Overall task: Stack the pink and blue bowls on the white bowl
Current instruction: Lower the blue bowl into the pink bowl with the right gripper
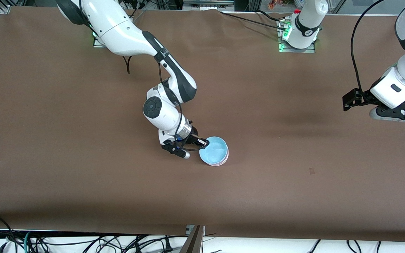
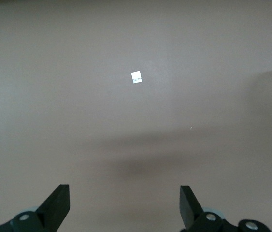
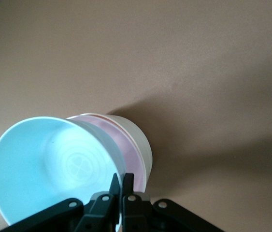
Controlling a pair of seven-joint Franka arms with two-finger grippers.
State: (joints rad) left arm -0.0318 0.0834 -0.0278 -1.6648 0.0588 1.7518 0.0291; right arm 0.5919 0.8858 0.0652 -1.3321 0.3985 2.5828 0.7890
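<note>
Brown table [image 1: 83, 140]: right end effector [image 1: 202, 143] pinches blue bowl [image 1: 214, 150] rim; left end effector [image 2: 125, 203] wide, empty.

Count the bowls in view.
3, all nested mid-table: blue bowl on top, pinched at its rim by the shut right gripper, pink bowl under it, white bowl outermost.

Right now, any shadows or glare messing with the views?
Front view: soft arm shadow on the table, no glare. Left wrist view: blurry shadow band under the left hand. Right wrist view: the blue bowl looks bright inside; the stack casts a dark shadow.
</note>
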